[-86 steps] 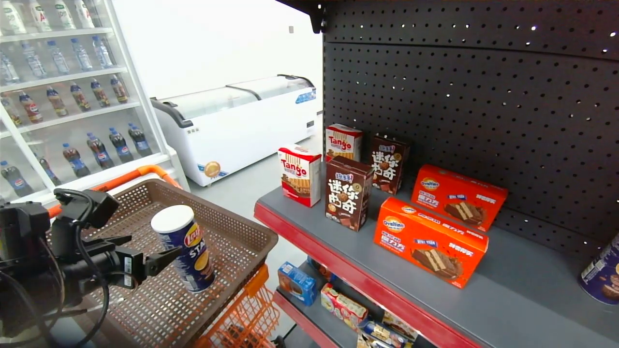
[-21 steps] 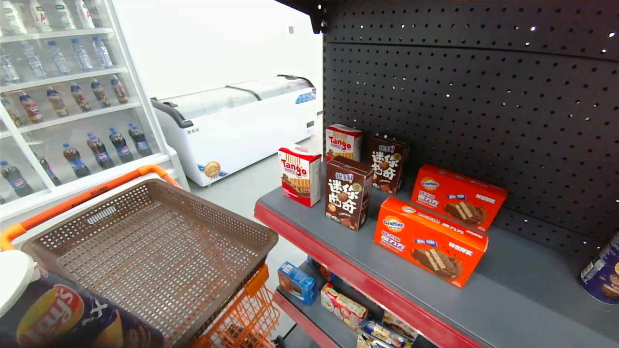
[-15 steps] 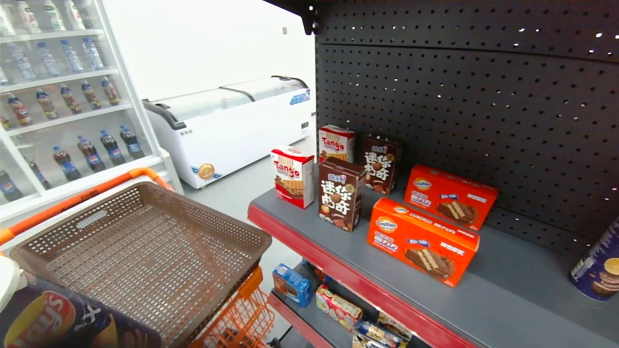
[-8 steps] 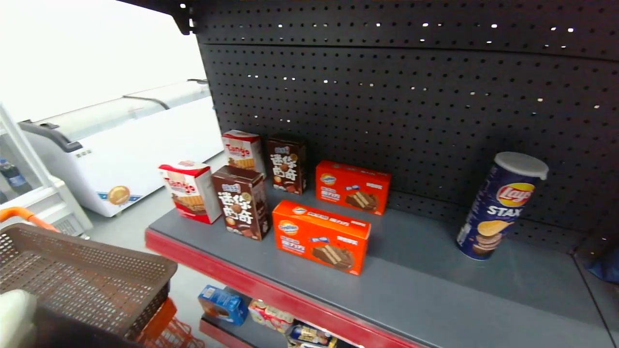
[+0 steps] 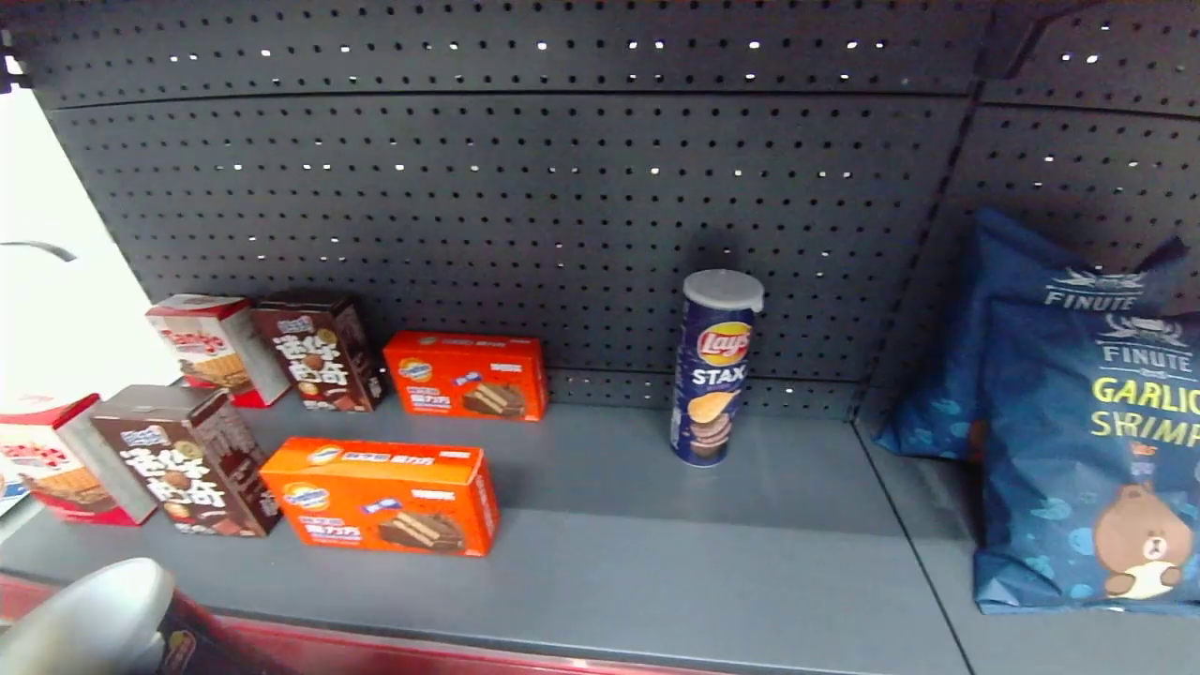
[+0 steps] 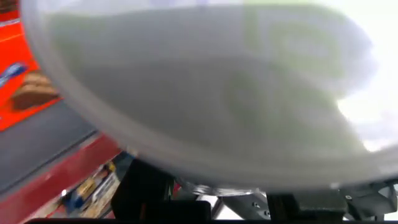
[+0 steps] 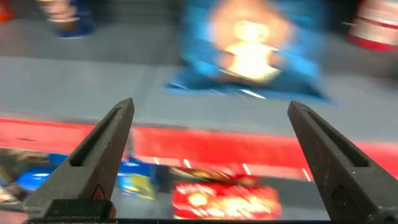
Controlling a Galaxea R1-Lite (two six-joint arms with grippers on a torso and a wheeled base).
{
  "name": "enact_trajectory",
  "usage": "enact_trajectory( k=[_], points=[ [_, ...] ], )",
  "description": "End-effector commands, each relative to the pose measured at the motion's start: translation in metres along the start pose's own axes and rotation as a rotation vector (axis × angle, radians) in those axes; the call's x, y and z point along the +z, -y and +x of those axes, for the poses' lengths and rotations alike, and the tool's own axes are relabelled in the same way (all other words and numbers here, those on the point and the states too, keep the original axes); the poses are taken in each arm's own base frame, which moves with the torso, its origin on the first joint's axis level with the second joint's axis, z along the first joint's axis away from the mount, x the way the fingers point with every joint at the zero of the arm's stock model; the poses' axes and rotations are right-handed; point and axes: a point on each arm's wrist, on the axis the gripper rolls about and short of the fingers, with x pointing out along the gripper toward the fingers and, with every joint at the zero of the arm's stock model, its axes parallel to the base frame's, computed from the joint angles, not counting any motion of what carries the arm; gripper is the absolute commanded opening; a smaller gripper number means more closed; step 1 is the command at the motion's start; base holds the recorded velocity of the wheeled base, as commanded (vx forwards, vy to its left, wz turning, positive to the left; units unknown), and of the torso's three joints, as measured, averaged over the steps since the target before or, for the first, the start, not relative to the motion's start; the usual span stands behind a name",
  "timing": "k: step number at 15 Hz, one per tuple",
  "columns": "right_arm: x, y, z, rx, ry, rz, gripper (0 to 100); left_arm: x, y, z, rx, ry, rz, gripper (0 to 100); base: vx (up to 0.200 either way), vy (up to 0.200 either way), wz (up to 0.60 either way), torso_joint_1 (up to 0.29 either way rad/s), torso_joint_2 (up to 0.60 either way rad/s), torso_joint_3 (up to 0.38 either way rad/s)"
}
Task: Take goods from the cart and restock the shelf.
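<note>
A dark blue chips can with a grey lid (image 5: pixel 89 614) is held up at the lower left of the head view, in front of the shelf's red edge. The same lid (image 6: pixel 205 93) looms close in the left wrist view, and my left gripper is shut on the can beneath it. A second chips can (image 5: pixel 717 367) stands upright on the grey shelf (image 5: pixel 656 562) against the pegboard. My right gripper (image 7: pixel 211 155) hangs open and empty before the shelf's red front edge (image 7: pixel 205 149), below a blue snack bag (image 7: pixel 249 50).
Two orange boxes (image 5: pixel 384 497), two brown boxes (image 5: pixel 183 459) and two red-and-white boxes (image 5: pixel 56 464) fill the shelf's left part. Blue snack bags (image 5: pixel 1078 450) stand right of a divider. Bare shelf lies between the orange boxes and the standing can. Goods sit on a lower shelf (image 7: pixel 224 199).
My left gripper took the chips can out of the cart basket and lifted it. The head camera has since swung right, from the cart to the shelf.
</note>
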Motion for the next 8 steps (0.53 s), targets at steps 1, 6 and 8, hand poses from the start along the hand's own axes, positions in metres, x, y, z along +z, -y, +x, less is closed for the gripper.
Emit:
enact_trajectory(
  k=[1,6,8],
  points=[
    [0.0000,0.0000,0.0000,0.001,0.000,0.000,100,-0.0008,-0.0011,0.0019,0.000,-0.011,-0.007,0,0.000,0.000,0.00,0.000,0.00,0.000],
    [0.0000,0.0000,0.0000,0.001,0.000,0.000,100,-0.0031,-0.0014,0.0014,0.014,-0.015,-0.011,0,0.000,0.000,0.00,0.000,0.00,0.000],
    [0.0000,0.0000,0.0000,0.001,0.000,0.000,100,-0.0048,-0.0015,0.0011,0.015,-0.018,-0.013,0,0.000,0.000,0.00,0.000,0.00,0.000]
  ],
)
